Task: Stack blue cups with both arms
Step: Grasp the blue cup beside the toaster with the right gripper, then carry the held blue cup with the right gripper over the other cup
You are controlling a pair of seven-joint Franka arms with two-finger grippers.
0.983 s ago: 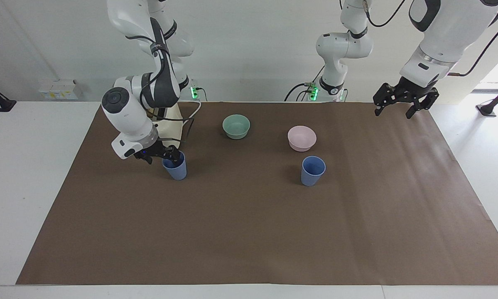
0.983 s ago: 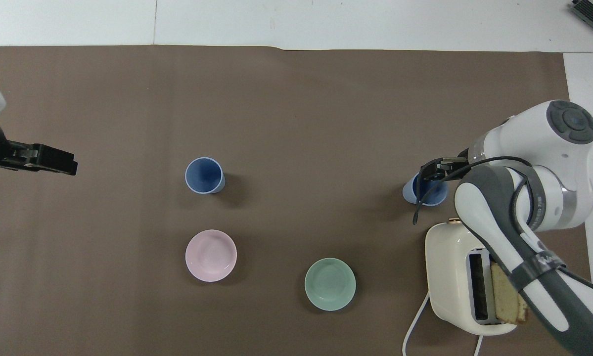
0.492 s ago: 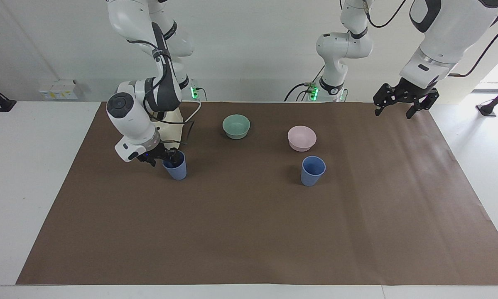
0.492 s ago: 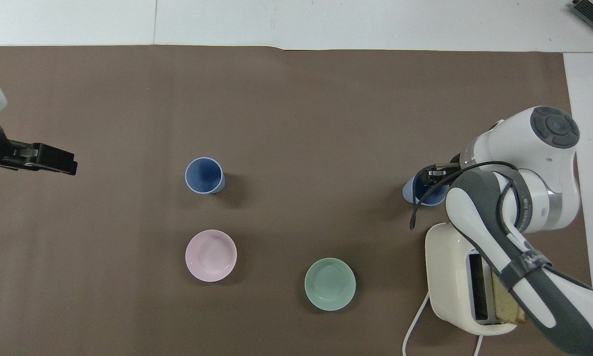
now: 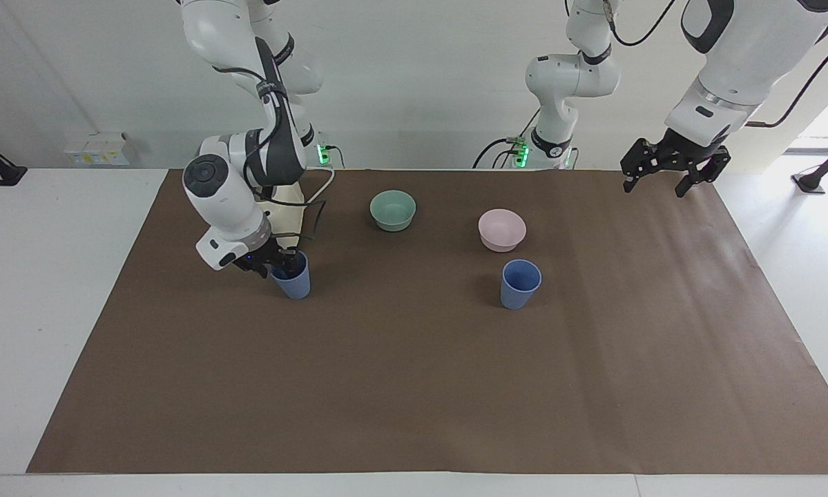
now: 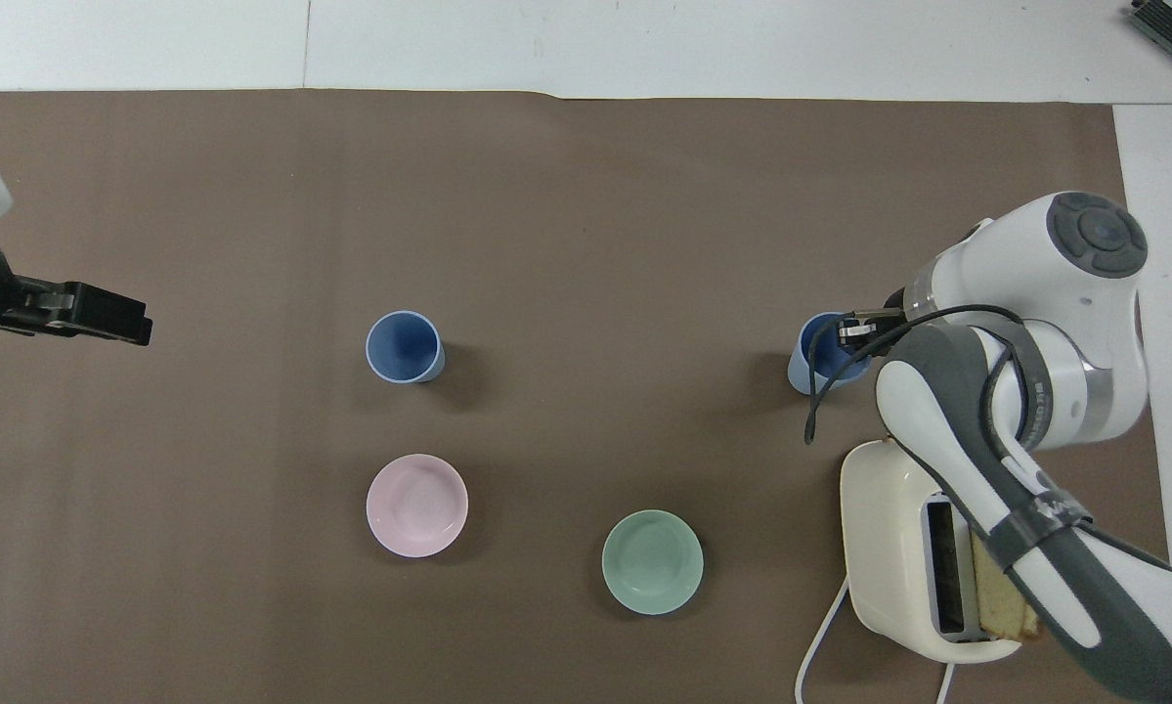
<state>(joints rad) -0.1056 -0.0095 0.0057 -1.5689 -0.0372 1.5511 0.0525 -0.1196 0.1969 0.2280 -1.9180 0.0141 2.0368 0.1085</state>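
A: In the facing view, where is the right gripper [image 5: 280, 262]?

B: Down at the rim of one blue cup [image 5: 293, 278], which stands on the brown mat [image 5: 414, 386] toward the right arm's end of the table, just farther from the robots than the toaster [image 5: 284, 207]. Its fingers are pinched together on the cup's wall.

A: And the other blue cup [image 5: 520, 284]?

B: Upright and untouched, just farther from the robots than the pink bowl [image 5: 501, 229]. The green bowl [image 5: 393, 210] sits beside the pink one. The left gripper [image 5: 666, 176] waits in the air over the mat's edge at its own end, jaws spread wide and holding nothing.

A: Does the overhead view agree?

B: Yes. The right gripper [image 6: 854, 332] sits at the rim of its cup [image 6: 815, 357], with the toaster [image 6: 903, 552] nearer to the robots. The free cup [image 6: 404, 346] stands well apart, with the pink bowl [image 6: 416, 505] and green bowl [image 6: 652, 561] nearer. The left gripper [image 6: 107, 318] hangs over the mat's end.
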